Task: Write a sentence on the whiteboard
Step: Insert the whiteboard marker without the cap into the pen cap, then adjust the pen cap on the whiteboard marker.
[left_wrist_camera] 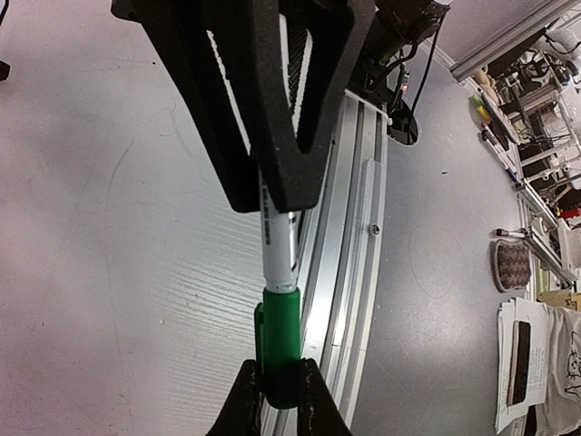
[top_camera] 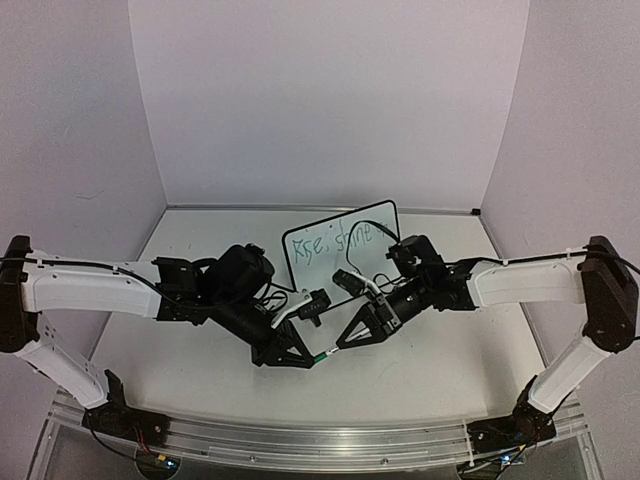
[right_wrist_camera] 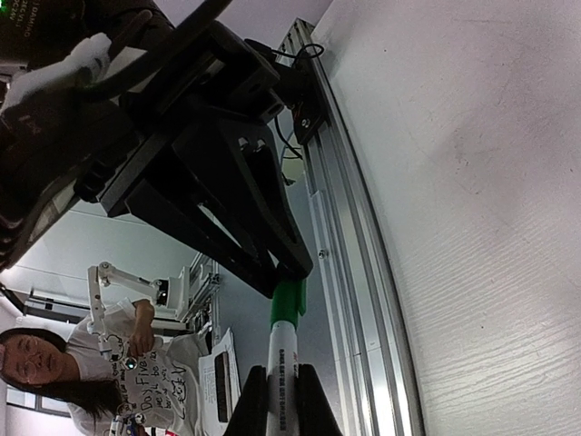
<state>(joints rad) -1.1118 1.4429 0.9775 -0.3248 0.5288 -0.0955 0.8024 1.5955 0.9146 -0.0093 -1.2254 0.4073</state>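
Along the near edge of the table (top_camera: 430, 385) runs an aluminium rail (top_camera: 320, 442), with the two arm bases bolted at its ends; just beyond it, above the middle of the table, the two grippers meet tip to tip over a marker (left_wrist_camera: 275, 245) held roughly level between them. The left gripper (left_wrist_camera: 280, 401) has its jaws narrowed onto the green cap (left_wrist_camera: 280, 338), pinching it from both sides near its closed end; the right gripper (right_wrist_camera: 280, 395) is clamped on the white barrel, its fingers pressed against the printed body of the pen. The cap sits on the barrel's end with no gap visible between green and white; whether it is pushed fully home I cannot tell.

Behind the grippers and a little toward the right arm stands the whiteboard (top_camera: 310, 268), propped upright and leaning back, turned slightly askew to the table's edge; the right arm's wrist crosses in front of its lower right corner. The sentence (top_camera: 335, 241) runs in thin green script across the board's upper part, reading roughly "Rise, shine".
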